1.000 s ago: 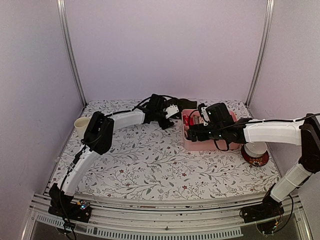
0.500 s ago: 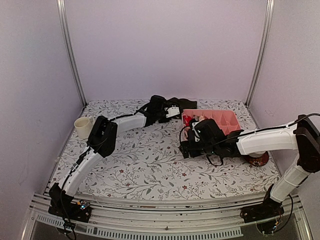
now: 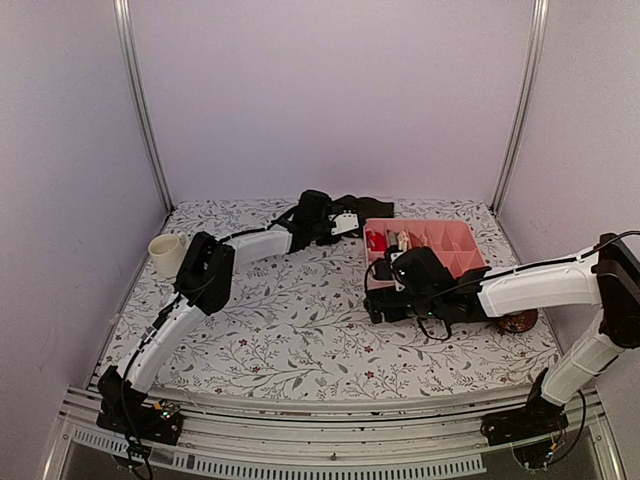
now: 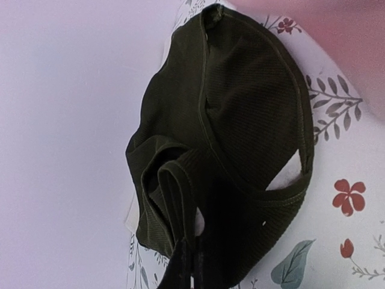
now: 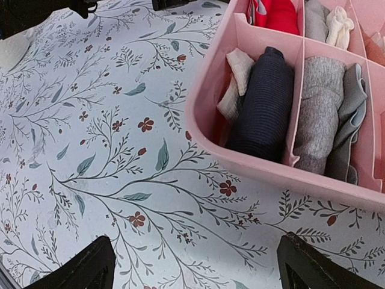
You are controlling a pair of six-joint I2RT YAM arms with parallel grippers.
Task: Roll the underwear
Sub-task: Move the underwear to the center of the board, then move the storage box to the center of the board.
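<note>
A dark olive underwear [image 4: 240,114] lies crumpled at the back of the table against the wall, seen as a dark heap [image 3: 370,207] in the top view. My left gripper [image 4: 189,265] is shut on a folded edge of it; from above the left gripper [image 3: 335,218] is at the heap's left side. My right gripper [image 5: 198,268] hangs open over bare table just in front of the pink tray [image 5: 240,150], holding nothing; in the top view the right gripper [image 3: 385,300] is at the tray's near left corner. A red garment [image 5: 280,15] sits in a far compartment.
The tray's compartments hold a dark navy roll [image 5: 261,102], grey rolls [image 5: 322,108] and whitish cloth [image 5: 237,81]. A cream cup [image 3: 165,252] stands at the left edge. A red-and-white bowl [image 3: 518,320] sits right of the tray [image 3: 450,232], under the right arm.
My left gripper has shut on the olive underwear. My right gripper, still open, has left the tray and come down in front of it.
</note>
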